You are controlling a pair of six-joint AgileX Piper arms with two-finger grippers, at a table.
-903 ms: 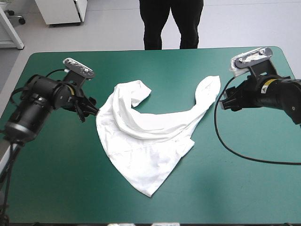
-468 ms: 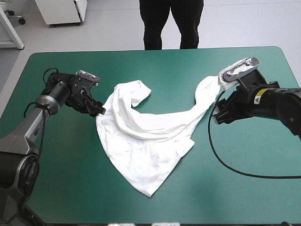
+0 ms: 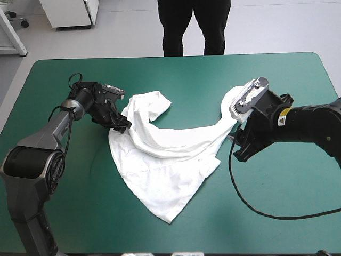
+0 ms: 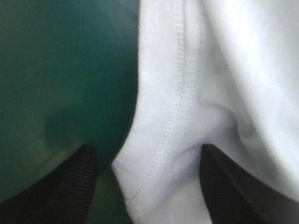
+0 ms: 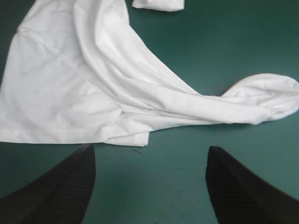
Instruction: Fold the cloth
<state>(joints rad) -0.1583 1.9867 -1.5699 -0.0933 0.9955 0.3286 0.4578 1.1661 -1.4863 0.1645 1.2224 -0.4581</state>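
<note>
The white T-shirt (image 3: 165,154) lies crumpled and partly spread mid-table, with a long twisted fold running toward its far right end (image 3: 237,98). My left gripper (image 3: 121,124) is at the shirt's left edge. In the left wrist view this gripper (image 4: 149,186) is open, with the stitched hem (image 4: 168,135) lying between its black fingers (image 4: 60,191). My right gripper (image 3: 240,148) hovers just off the shirt's right side. The right wrist view shows this gripper (image 5: 149,186) open over the teal-green cover, the T-shirt (image 5: 93,84) ahead of it.
The teal-green cover (image 3: 277,202) runs around the shirt on every side. The table's far edge (image 3: 176,56) lies well behind both grippers.
The left gripper has moved right, up to the shirt's left edge. The right gripper has swung left and toward the table's front, ending beside the shirt's right fold. The shirt has not shifted.
</note>
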